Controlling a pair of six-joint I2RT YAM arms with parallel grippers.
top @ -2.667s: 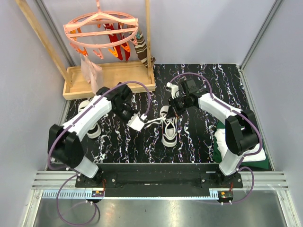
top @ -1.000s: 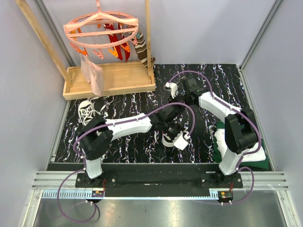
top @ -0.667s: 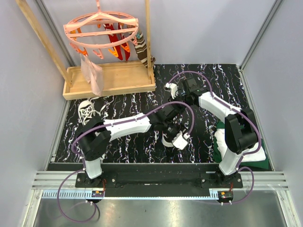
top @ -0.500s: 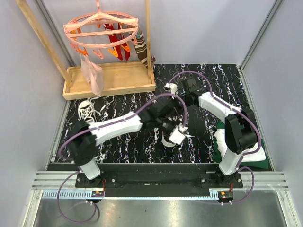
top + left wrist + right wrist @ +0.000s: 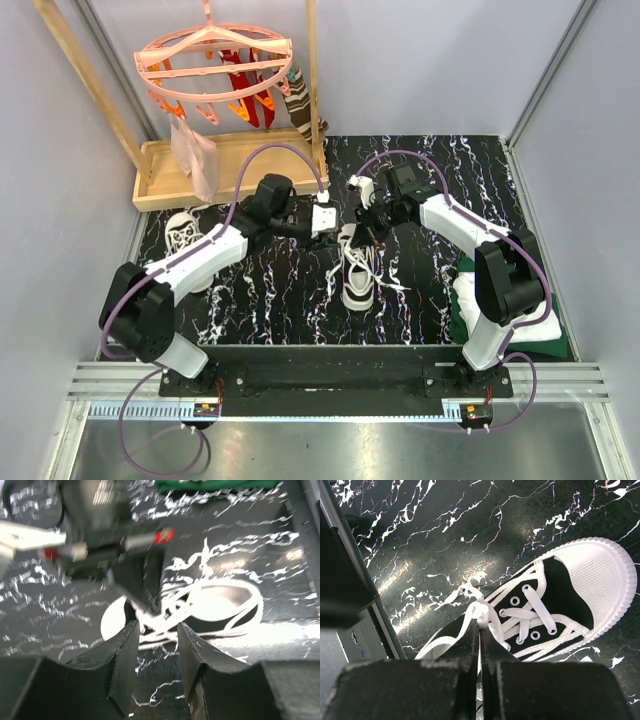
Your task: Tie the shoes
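Note:
One black sneaker (image 5: 358, 272) with a white toe cap lies mid-table, its white laces (image 5: 388, 284) loose. It also shows in the right wrist view (image 5: 565, 590) and, blurred, in the left wrist view (image 5: 210, 605). My right gripper (image 5: 368, 222) is at the shoe's far end, shut on a bunched white lace (image 5: 481, 614) over the shoe's opening. My left gripper (image 5: 334, 222) is just left of the right one, open and empty (image 5: 156, 636), its fingers (image 5: 125, 650) above the table short of the laces. The second sneaker (image 5: 184, 234) lies far left.
A wooden tray (image 5: 240, 168) stands at the back left under a pink clip hanger (image 5: 215, 62) with a dark striped sock (image 5: 300, 102) and a clear bag (image 5: 196, 152). A folded white-and-green cloth (image 5: 470, 300) lies beside the right arm's base.
My left arm has swung from over the shoe's near right side back to its far left end, uncovering the shoe. My right gripper has stayed in place, holding the lace.

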